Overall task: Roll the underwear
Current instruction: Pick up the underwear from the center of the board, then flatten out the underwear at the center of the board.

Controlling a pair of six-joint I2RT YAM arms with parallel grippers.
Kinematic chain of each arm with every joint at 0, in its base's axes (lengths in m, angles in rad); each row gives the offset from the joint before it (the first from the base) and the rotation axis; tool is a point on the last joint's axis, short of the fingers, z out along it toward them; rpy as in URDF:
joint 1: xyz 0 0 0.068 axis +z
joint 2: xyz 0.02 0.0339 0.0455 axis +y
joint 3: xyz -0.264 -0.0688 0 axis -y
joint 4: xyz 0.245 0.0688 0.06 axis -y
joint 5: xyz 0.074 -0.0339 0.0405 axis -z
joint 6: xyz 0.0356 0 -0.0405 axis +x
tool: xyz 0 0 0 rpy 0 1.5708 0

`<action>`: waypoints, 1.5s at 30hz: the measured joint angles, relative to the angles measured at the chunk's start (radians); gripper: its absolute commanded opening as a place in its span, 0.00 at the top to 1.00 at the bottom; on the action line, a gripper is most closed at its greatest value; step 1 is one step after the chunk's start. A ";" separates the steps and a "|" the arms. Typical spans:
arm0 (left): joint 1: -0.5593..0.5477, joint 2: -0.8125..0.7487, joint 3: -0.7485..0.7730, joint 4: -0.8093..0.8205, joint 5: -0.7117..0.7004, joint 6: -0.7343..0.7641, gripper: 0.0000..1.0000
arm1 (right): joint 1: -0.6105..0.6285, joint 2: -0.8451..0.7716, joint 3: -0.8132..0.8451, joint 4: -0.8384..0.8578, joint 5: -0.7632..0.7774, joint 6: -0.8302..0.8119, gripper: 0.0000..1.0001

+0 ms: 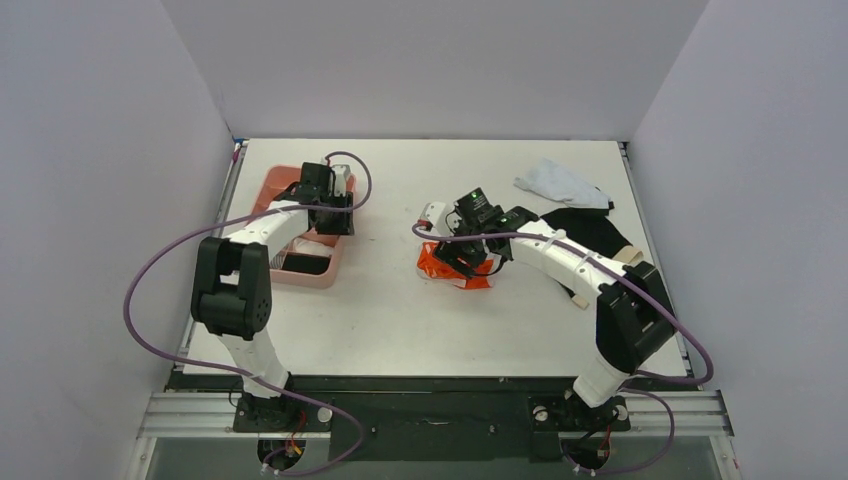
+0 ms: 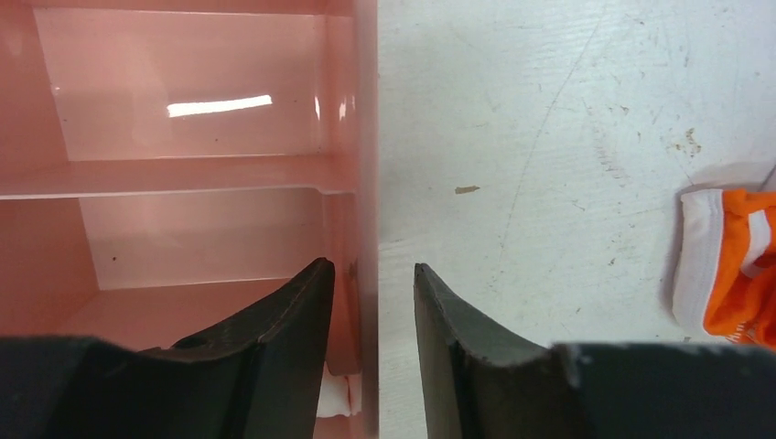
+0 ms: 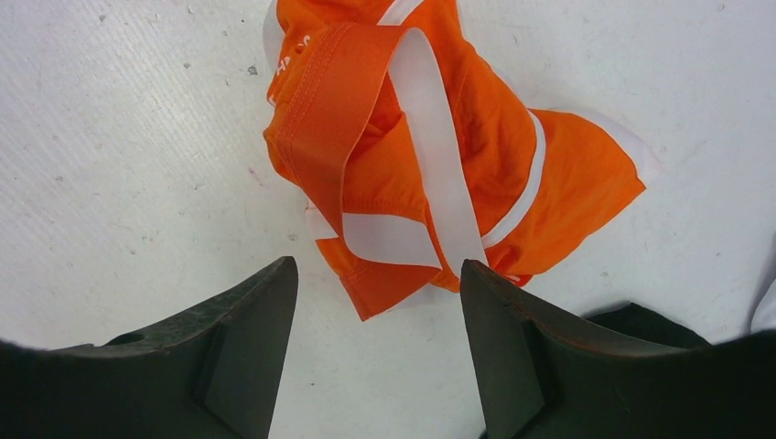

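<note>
The orange underwear [image 1: 445, 267] with white stripes lies crumpled mid-table. It fills the top of the right wrist view [image 3: 430, 146] and shows at the right edge of the left wrist view [image 2: 741, 265]. My right gripper [image 1: 468, 255] hangs just over it, open; a corner of the cloth lies before the fingertips [image 3: 375, 265] and nothing is held. The black underwear [image 1: 590, 232] with a beige waistband lies flat at the right, partly under the right arm. My left gripper [image 1: 335, 212] [image 2: 371, 267] stands astride the pink bin's right wall [image 2: 352, 183], jaws narrow, a strip of table showing beside the right finger.
The pink divided bin [image 1: 272, 190] stands at the left and holds a white item [image 1: 315, 243] and a dark one [image 1: 305, 264]. A pale grey cloth [image 1: 560, 183] lies at the back right.
</note>
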 measured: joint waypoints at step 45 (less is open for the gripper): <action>-0.175 -0.471 -0.104 0.154 0.442 0.124 0.03 | -0.105 -0.221 0.376 -0.217 -0.180 0.156 1.00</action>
